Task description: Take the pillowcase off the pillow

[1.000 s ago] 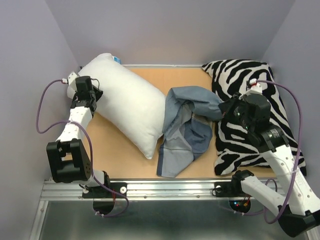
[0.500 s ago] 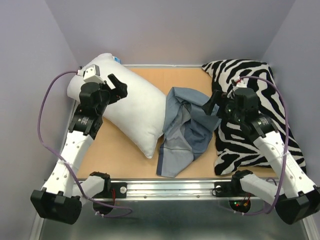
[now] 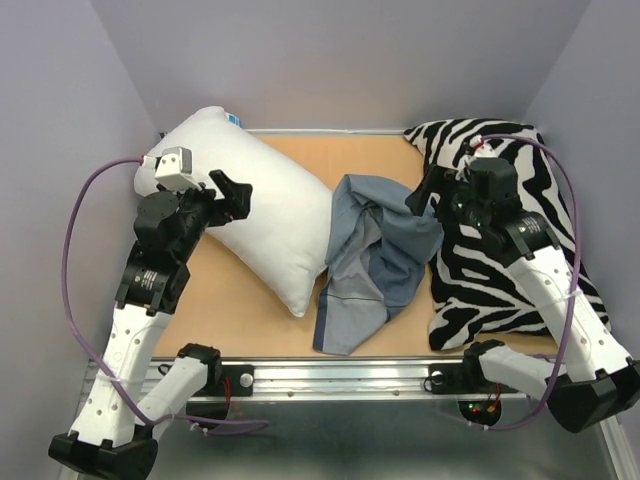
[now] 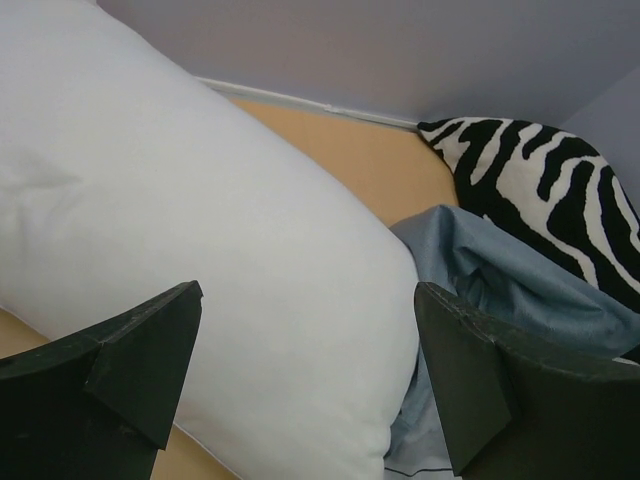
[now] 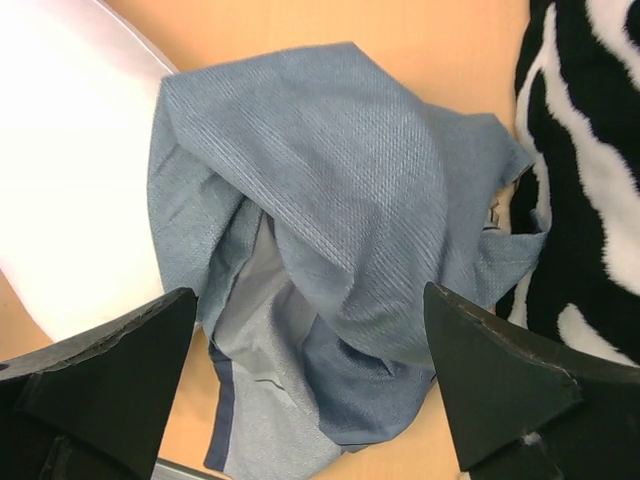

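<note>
Pillowcase is off the pillow. It lies crumpled on the counter, just right of centre in the top view. Mostly the plain dull blue side faces up, with a lighter panel showing toward the lower edge of the heap. Its left edge touches the pillow's lower-right end. Its upper-right fold sits up against the left edge of the zebra-print cushion.

Pillow is bare white and plump, and runs diagonally from the upper left of the frame down to centre. A small blue tag is at its upper end by the back wall. Zebra-print cushion fills the right side of the counter.

Left end effector is at the upper left of the frame, over the left part of the pillow. Its jaws are spread wide with nothing gripped. In the left wrist view the two dark fingers sit in the bottom corners with the pillow's white surface across the gap. The tips are clear of the pillow.

Right end effector is right of centre in the upper half, above where the pillowcase meets the zebra-print cushion. Its jaws are also fully spread and empty. The right wrist view looks down on the bunched pillowcase between the fingers, with cloth clear of both. The pillow is at that frame's left edge and the cushion at its right edge.
</note>
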